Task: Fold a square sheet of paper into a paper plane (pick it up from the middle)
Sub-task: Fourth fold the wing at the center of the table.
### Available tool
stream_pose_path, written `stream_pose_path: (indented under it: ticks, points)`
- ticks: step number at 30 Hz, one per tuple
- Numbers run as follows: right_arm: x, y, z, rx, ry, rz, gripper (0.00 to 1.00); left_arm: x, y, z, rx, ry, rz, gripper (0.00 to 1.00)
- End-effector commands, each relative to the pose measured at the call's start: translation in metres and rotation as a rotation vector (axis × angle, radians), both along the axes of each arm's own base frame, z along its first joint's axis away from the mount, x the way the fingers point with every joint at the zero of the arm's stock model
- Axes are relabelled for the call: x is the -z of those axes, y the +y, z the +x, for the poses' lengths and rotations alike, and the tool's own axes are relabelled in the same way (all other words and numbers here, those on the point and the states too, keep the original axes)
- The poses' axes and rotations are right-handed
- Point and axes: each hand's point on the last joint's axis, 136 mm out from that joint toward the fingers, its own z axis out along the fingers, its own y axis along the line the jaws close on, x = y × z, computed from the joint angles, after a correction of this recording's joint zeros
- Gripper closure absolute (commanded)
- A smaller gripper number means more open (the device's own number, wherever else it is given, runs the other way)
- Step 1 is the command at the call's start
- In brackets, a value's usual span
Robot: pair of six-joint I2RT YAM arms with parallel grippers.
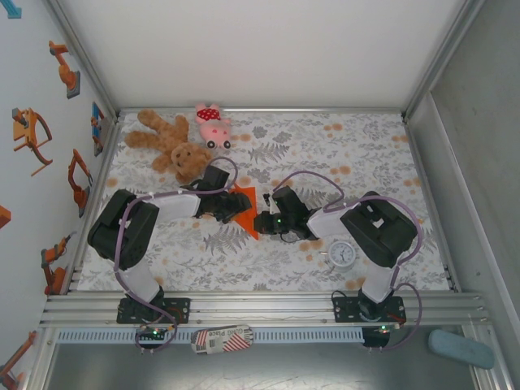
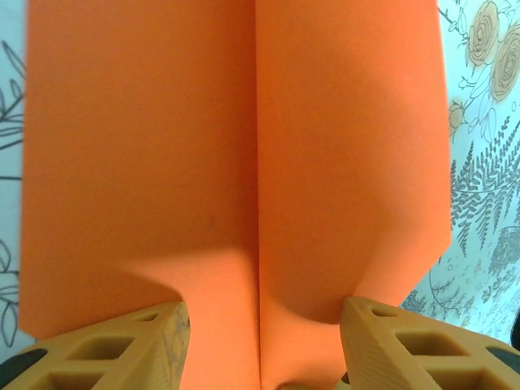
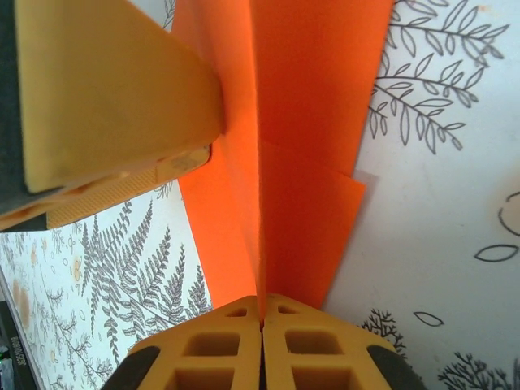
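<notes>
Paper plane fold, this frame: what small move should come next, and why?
Probably close the left gripper on the centre crease of the orange paper. Its fingers stand open either side of that crease, while the right gripper pinches it at one end.

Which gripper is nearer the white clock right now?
Right. The right gripper sits just up-left of the clock, pinching the orange paper; the left gripper is farther left, across that paper.

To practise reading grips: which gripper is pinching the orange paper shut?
The right gripper: its fingers meet on the fold of the orange paper. On the left gripper the fingers stand apart.
</notes>
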Motion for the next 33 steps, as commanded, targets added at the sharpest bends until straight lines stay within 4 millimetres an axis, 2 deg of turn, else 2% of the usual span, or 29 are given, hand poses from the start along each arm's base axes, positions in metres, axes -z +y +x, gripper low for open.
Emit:
stream_pose_path:
  ticks: [1, 6, 11, 14, 20, 24, 28, 33]
  points:
    - [0.02, -0.01, -0.007, 0.017, 0.071, -0.052, 0.94, 0.003, 0.017, -0.016, 0.01, 0.044, 0.088, 0.46]
    - [0.022, -0.011, -0.01, 0.012, 0.078, -0.035, 0.97, -0.038, 0.01, 0.0, -0.007, -0.066, 0.028, 0.4]
    - [0.022, -0.012, -0.01, 0.006, 0.095, -0.02, 0.98, -0.055, 0.005, 0.005, -0.014, -0.129, -0.037, 0.39]
    - [0.022, -0.014, -0.009, 0.008, 0.104, -0.011, 0.98, -0.055, 0.0, 0.006, -0.003, -0.142, -0.077, 0.45]
    - [0.022, -0.015, -0.007, 0.004, 0.128, 0.006, 0.99, -0.048, -0.014, 0.01, 0.017, -0.135, -0.156, 0.66]
    - [0.025, -0.017, -0.007, 0.006, 0.139, 0.008, 1.0, -0.04, -0.02, 0.011, 0.026, -0.123, -0.195, 0.77]
    - [0.026, -0.017, -0.007, 0.008, 0.143, 0.014, 1.0, -0.033, -0.024, 0.013, 0.035, -0.111, -0.203, 0.81]
    - [0.027, -0.019, -0.007, 0.014, 0.147, 0.011, 1.0, -0.027, -0.027, 0.014, 0.045, -0.094, -0.21, 0.82]
